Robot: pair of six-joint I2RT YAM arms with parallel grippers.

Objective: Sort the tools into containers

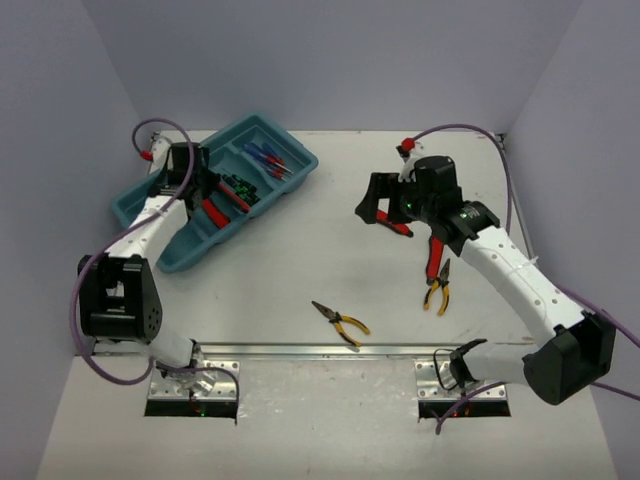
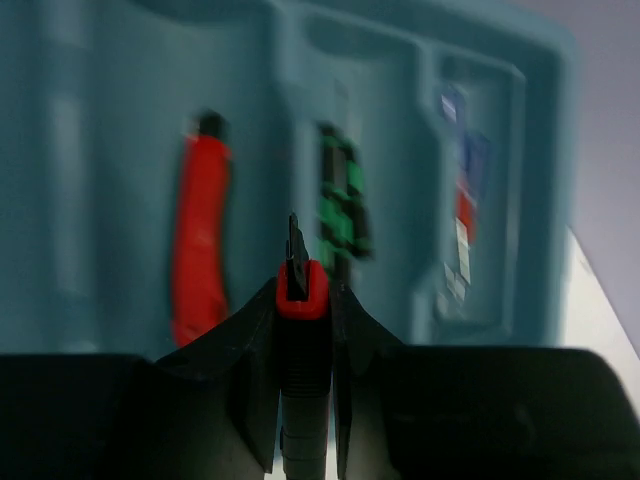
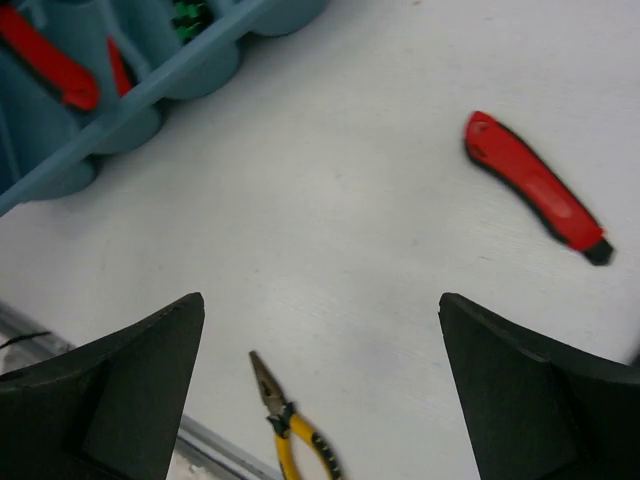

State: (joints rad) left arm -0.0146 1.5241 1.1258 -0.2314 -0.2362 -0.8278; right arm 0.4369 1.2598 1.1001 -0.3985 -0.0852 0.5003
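Left hand [image 2: 305, 330] grips red-tipped tool [image 2: 301, 295] over tray [image 2: 400, 60]; right hand [image 3: 320, 310] spread.

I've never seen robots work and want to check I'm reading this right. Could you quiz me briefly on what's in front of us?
1. True or false: the right jaws stand open with nothing between them.
2. How many yellow-handled pliers lie on the table?
3. Over the tray, the left jaws grip: A) a red-collared tool, B) yellow pliers, C) nothing.
Key: 1 true; 2 two; 3 A.
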